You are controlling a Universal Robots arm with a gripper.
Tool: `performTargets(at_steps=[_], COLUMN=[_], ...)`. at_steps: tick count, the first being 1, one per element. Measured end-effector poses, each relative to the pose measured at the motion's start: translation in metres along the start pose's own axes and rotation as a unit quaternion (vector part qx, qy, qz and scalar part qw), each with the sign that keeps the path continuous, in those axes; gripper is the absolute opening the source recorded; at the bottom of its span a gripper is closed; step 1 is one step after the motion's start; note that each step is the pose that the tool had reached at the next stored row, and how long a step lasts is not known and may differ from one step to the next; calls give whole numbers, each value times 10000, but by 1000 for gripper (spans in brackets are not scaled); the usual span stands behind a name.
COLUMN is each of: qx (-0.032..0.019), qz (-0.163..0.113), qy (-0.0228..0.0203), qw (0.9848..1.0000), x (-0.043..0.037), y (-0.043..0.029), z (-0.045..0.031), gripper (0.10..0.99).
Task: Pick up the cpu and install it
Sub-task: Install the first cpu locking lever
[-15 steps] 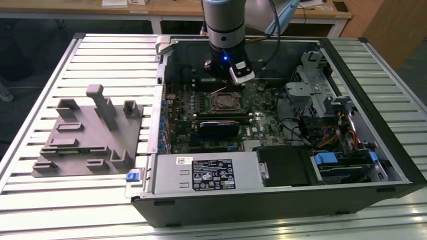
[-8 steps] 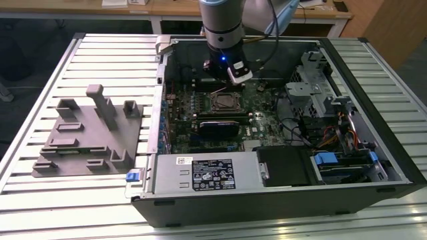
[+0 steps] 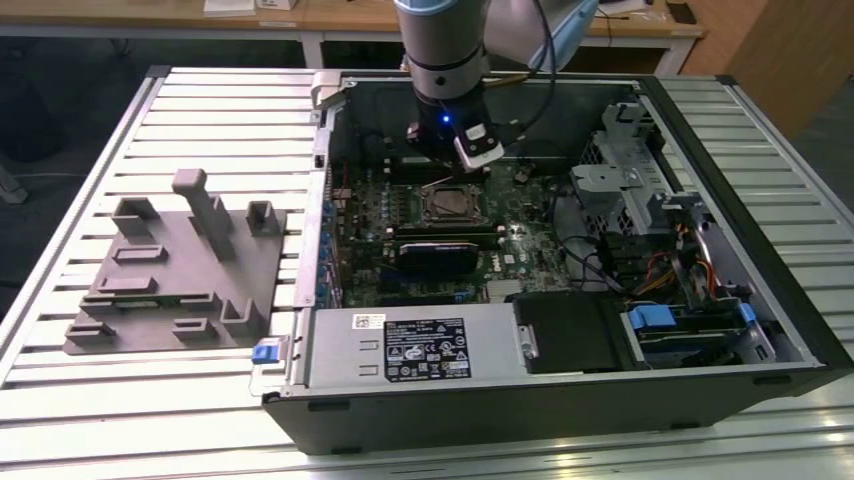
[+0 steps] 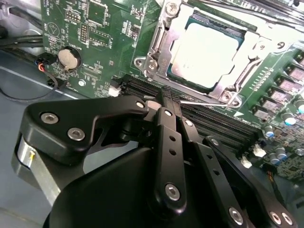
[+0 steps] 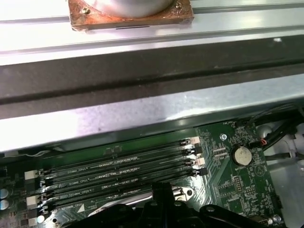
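The cpu (image 4: 205, 49), a pale silvery square, lies flat inside the metal-framed socket (image 4: 156, 52) on the green motherboard. In the exterior view the socket (image 3: 447, 205) sits mid-board inside the open computer case. My gripper (image 4: 171, 93) is shut with nothing between its black fingers. Its tips hang just above the memory slots (image 4: 209, 121), close beside the socket's edge and apart from the cpu. From the exterior view the gripper (image 3: 450, 165) is just behind the socket. The finger tips (image 5: 161, 191) also show by the memory slots (image 5: 118, 171) in the first wrist view.
A grey plastic fixture (image 3: 174, 270) with upright posts stands on the slatted table at the exterior view's left. Inside the case (image 3: 561, 410) are a power supply (image 3: 427, 345), a drive cage (image 3: 641, 185) and cables at the right. A coin battery (image 4: 69, 58) sits on the board.
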State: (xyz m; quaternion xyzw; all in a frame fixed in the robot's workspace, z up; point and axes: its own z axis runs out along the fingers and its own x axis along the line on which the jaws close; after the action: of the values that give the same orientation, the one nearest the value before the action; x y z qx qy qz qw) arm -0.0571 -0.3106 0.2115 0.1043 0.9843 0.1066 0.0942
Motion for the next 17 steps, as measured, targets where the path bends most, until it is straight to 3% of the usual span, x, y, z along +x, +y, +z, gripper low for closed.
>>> performTargets(at_steps=[3, 5, 9, 17], qx=[-25, -35, -37, 22], qz=[-24, -32, -32, 268], qy=[-121, -162, -188, -264], qw=[9999, 9999, 9998, 9993], x=[24, 51, 95, 113], y=[-5, -8, -8, 20], z=[12, 15, 24, 60], gripper=[106, 106, 106, 106])
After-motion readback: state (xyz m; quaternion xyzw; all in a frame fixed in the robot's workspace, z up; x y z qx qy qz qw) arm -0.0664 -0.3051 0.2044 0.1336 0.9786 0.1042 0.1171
